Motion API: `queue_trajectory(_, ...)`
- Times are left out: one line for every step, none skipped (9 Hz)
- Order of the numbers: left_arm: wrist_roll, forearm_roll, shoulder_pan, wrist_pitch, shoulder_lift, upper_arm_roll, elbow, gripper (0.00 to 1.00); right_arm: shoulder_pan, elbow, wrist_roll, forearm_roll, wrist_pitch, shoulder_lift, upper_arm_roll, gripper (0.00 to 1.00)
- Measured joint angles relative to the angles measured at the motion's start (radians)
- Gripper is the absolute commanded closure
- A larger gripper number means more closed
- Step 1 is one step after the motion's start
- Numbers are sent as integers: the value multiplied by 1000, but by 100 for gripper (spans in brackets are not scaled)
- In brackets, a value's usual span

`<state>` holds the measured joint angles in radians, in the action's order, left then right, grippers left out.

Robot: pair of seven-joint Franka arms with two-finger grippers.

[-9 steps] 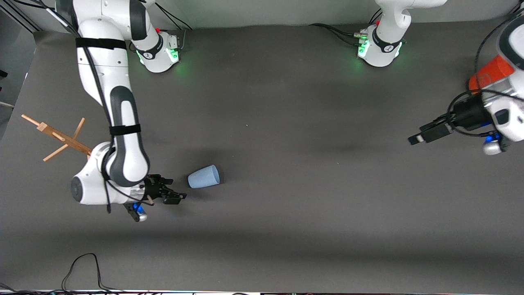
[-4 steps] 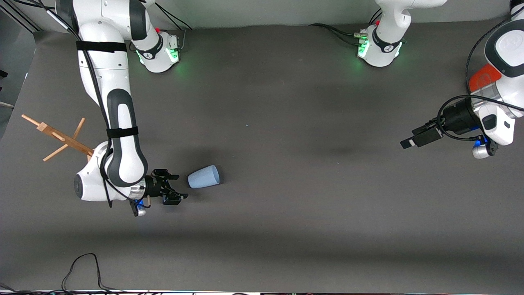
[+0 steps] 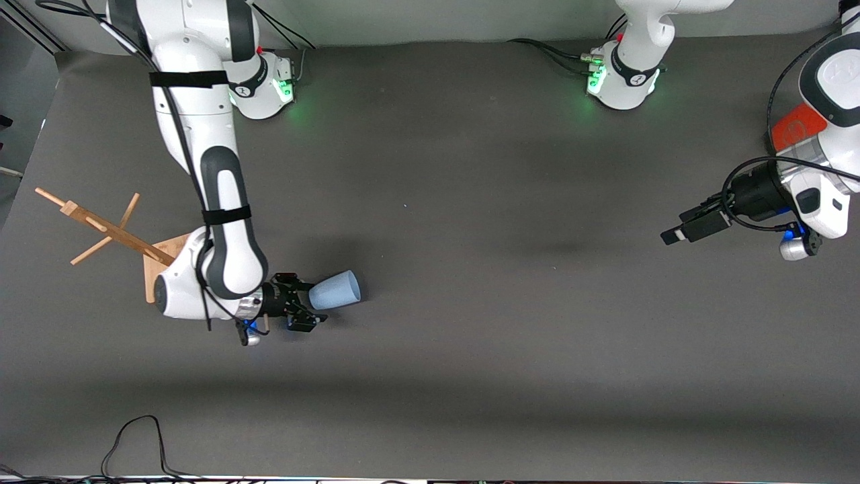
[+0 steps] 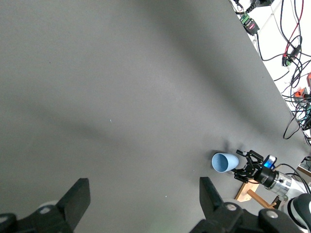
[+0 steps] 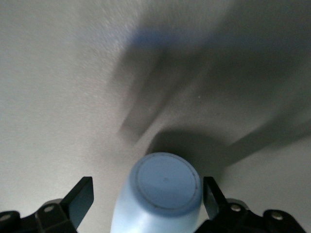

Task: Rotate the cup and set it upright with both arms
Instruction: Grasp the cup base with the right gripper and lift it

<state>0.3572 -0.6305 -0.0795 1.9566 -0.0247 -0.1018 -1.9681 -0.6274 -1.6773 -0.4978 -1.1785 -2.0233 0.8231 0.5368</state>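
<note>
Two arms, one cup on its side: the grasp is only starting

Two grippers are in play, and neither has hold of anything. The cup (image 3: 334, 290), a small pale blue tumbler of matte plastic, smooth-walled and tapering to a flat round base, lies on its side on the dark grey table (image 3: 470, 269), toward the right arm's end. Its wider rim faces the left arm's end; its narrow base points at the right gripper (image 3: 304, 306). That gripper sits low at the cup's base with its black fingers spread, one on either side of the base in the right wrist view, not pressing the walls as far as I can tell. The left gripper (image 3: 695, 226) waits above the table's other end, well apart from the cup, its fingers splayed wide and empty.

By my reading, nothing of the task is finished: the cup is neither rotated nor upright, and closing on it, lifting, turning and any handover remain.

A wooden peg rack (image 3: 101, 227) lies beside the right arm, and an orange-red panel sits on the left arm
</note>
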Motion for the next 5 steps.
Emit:
queue_trajectory(0, 0, 0, 0, 0, 0, 0, 0, -21, -7, -1, -20, -26, 7, -1, 43)
queue_trajectory(0, 0, 0, 0, 0, 0, 0, 0, -36, -11, -4, -35, -46, 12, -1, 43)
queue_trajectory(0, 0, 0, 0, 0, 1, 0, 0, -41, -10, -17, -44, -49, 14, -1, 43)
queue_trajectory(0, 0, -1, 0, 0, 3, 0, 0, -50, -10, -33, -71, -54, 15, -3, 43)
queue_trajectory(0, 0, -1, 0, 0, 5, 0, 0, -69, -8, -59, -98, -65, 15, -7, 43)
